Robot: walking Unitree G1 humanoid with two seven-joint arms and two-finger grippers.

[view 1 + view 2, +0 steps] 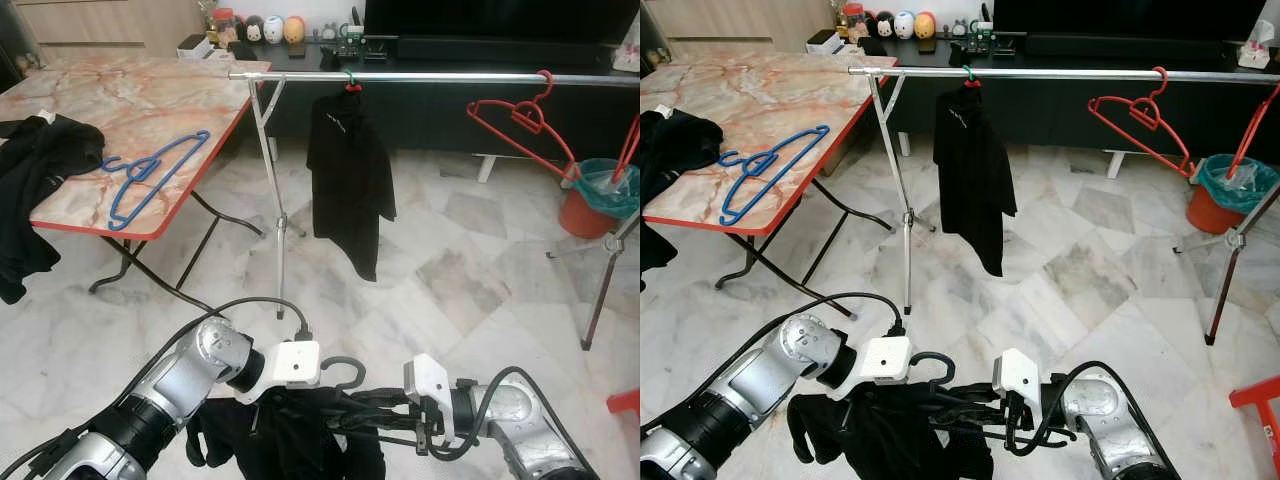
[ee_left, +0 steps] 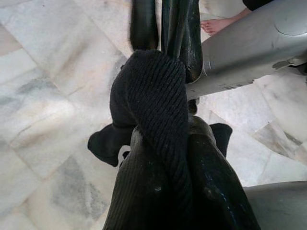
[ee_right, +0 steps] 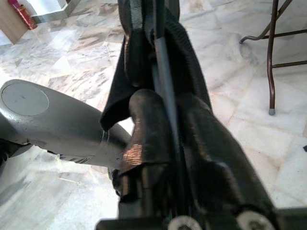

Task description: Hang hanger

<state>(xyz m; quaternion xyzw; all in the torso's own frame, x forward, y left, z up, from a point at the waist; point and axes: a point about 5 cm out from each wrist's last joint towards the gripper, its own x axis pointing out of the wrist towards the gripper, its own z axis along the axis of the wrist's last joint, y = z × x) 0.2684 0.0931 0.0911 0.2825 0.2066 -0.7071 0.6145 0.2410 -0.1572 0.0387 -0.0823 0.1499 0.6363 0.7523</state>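
- We hold a black hanger (image 1: pixel 345 372) in front of us, at about table-top height, with a black knitted garment (image 1: pixel 300 440) draped over it; its curved hook pokes up between our two wrists.
- Our left gripper (image 1: pixel 275 400) is clenched into the ribbed cloth at the hanger's neck, and in the left wrist view the fabric bunches thickly around the black fingers (image 2: pixel 180 28).
- Our right gripper (image 1: pixel 375 415) is closed on the hanger's thin arm and the cloth over it, reaching in from the right.
- The hanger's long axis runs roughly left to right between our grippers.
- The clothes rail (image 1: pixel 430 77), a smooth shiny metal bar on thin tripod legs, stands ahead of us and well above the hanger.
- We judge the hook must rise and go forward to reach it; the bare stretch between the hung black shirt (image 1: pixel 348 180) and the red hanger (image 1: pixel 520 125) looks open.
- A blue hanger (image 1: pixel 150 175) lies flat on the marble-patterned table (image 1: pixel 140 90).
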